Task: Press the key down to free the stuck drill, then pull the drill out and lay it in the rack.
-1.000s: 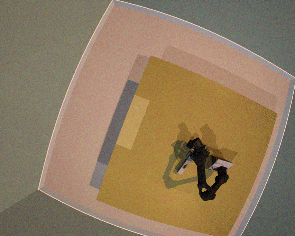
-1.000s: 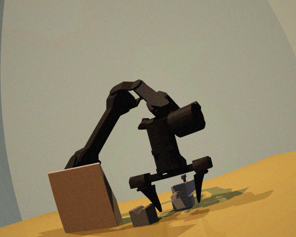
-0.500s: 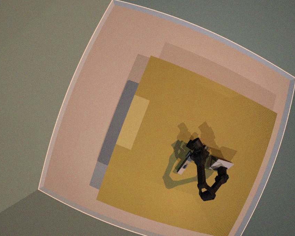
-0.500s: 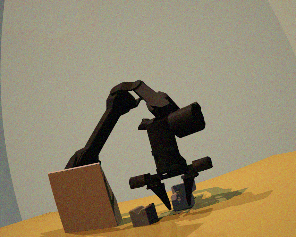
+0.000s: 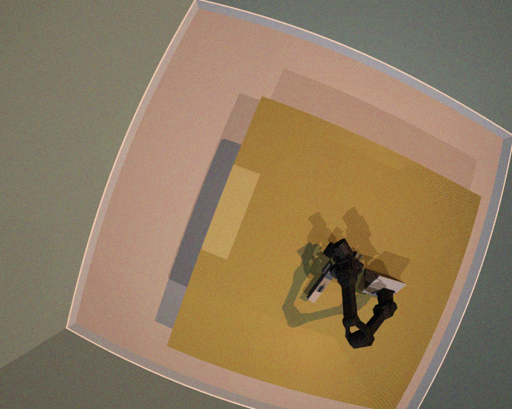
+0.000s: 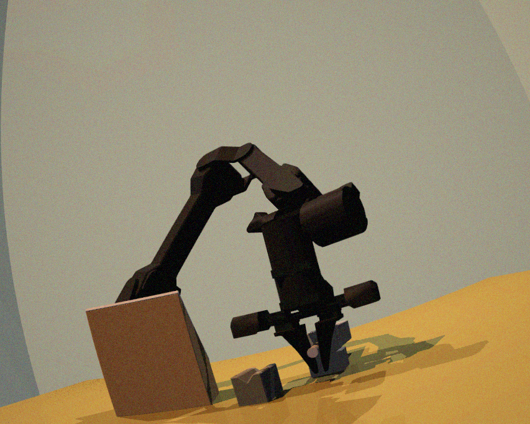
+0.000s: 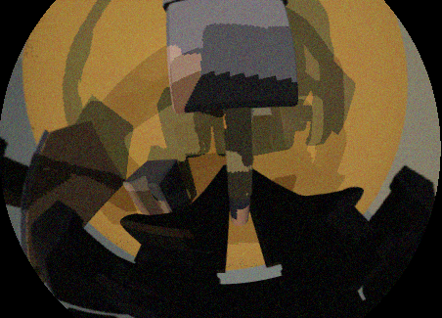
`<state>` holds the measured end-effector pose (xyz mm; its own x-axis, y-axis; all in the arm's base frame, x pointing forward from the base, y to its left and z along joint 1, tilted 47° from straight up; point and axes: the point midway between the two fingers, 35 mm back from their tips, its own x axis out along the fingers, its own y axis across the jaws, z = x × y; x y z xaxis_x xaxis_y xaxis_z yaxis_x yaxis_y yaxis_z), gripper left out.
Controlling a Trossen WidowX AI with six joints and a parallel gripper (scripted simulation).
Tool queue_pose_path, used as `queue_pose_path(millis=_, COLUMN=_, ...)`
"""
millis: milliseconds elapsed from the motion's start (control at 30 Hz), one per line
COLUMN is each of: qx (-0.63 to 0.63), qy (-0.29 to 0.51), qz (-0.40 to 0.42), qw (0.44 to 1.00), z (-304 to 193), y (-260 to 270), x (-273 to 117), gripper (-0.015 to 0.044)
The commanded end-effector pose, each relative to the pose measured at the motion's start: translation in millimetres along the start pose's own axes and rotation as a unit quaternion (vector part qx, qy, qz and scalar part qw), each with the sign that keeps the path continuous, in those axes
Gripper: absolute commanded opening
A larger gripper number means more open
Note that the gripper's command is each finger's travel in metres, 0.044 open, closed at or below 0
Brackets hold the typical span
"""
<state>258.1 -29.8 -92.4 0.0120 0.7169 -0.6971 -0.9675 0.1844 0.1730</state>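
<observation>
The drill (image 7: 240, 132) (image 6: 312, 350) is a thin round rod that sticks out of a grey block (image 7: 244, 49) (image 6: 341, 358) (image 5: 316, 295). My gripper (image 7: 234, 168) (image 6: 320, 367) is shut on the drill, low beside the block, with one finger on each side of the rod. The pinkish free end of the drill shows past the fingers. The rack (image 6: 249, 388) (image 7: 163, 176) is a small grey block with a V notch in its top, empty, to the left of the gripper in both views. The key is not to be made out; the fingers hide part of the block.
A large brown box (image 6: 146, 360) (image 7: 73, 176) stands beyond the rack, by the arm's base; its pale top (image 5: 390, 283) shows in the top view. The yellow table (image 5: 291, 167) carries these things, with shadows of the arm across it.
</observation>
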Motion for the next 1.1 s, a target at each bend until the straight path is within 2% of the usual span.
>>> queue_pose_path(millis=0, qx=0.005, qy=-0.003, qz=0.0, qw=1.0, z=0.1, y=1.3, x=-1.5, gripper=0.0)
queue_pose_path(millis=1067, qx=0.005, qy=-0.002, qz=0.0, qw=1.0, z=-32.8, y=0.6, x=-5.3, gripper=0.0)
